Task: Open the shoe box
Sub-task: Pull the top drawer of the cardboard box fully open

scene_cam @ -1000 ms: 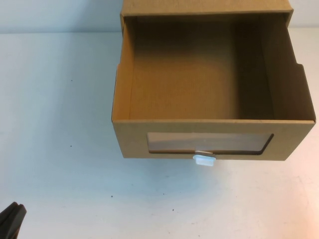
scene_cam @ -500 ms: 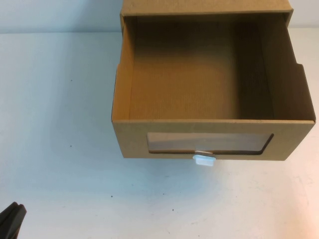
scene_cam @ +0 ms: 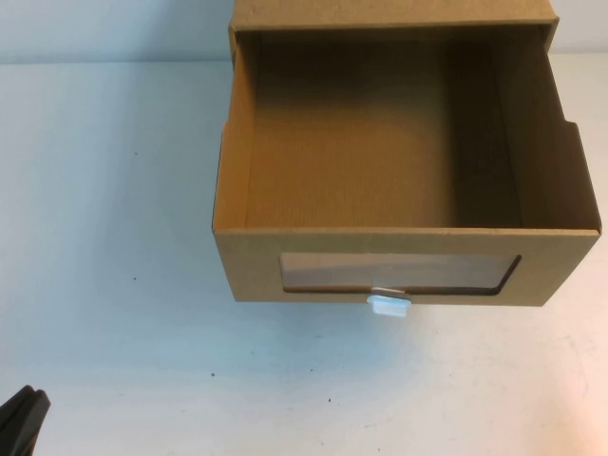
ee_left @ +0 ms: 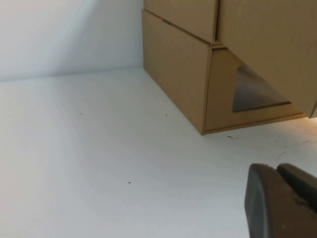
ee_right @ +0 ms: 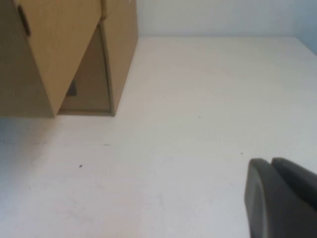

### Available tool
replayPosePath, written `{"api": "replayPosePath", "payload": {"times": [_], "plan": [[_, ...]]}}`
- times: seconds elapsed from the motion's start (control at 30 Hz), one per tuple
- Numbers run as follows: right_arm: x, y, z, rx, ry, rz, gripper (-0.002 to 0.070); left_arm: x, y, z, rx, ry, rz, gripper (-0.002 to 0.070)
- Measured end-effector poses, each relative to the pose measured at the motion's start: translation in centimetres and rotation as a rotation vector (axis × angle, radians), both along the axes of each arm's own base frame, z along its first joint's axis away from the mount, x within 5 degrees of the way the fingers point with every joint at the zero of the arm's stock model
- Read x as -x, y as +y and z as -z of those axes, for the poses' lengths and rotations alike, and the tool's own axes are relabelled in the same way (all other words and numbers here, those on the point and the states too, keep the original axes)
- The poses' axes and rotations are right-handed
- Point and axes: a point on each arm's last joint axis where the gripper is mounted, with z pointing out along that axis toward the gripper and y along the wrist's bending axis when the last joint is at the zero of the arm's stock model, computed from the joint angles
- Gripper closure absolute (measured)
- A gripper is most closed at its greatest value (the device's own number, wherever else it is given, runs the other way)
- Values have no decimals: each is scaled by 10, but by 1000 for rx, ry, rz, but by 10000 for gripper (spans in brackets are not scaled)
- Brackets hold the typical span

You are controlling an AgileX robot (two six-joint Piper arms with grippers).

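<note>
A brown cardboard shoe box (scene_cam: 399, 142) stands at the back of the table with its drawer (scene_cam: 408, 266) pulled far out toward me; the drawer is empty inside. Its front panel has a clear window and a small white pull tab (scene_cam: 389, 304) at the lower edge. My left gripper (scene_cam: 21, 423) rests at the near left corner of the table, far from the box, shut with nothing in it; it also shows in the left wrist view (ee_left: 277, 171), facing the box's corner (ee_left: 208, 89). My right gripper (ee_right: 272, 166) is shut, empty, and off to the box's right side (ee_right: 59, 54).
The white tabletop (scene_cam: 123, 190) stretches bare to the left of the box and in front of it. A pale wall runs along the back edge.
</note>
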Motion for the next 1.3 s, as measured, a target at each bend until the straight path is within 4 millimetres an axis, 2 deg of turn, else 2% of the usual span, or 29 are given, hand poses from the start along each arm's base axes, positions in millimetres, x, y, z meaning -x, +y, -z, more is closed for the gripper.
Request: {"api": "replayPosePath", "payload": {"times": [0.27,1.17,1.3], "plan": [[2,3,11,40,102,-44,689,0,0,0,0,0,0,679],[2,3,11,36,107,-45,690,0,0,0,0,1,0,679],[2,3,11,36,107,-45,689,-1,2,1,-93,-24,-12,679]]}}
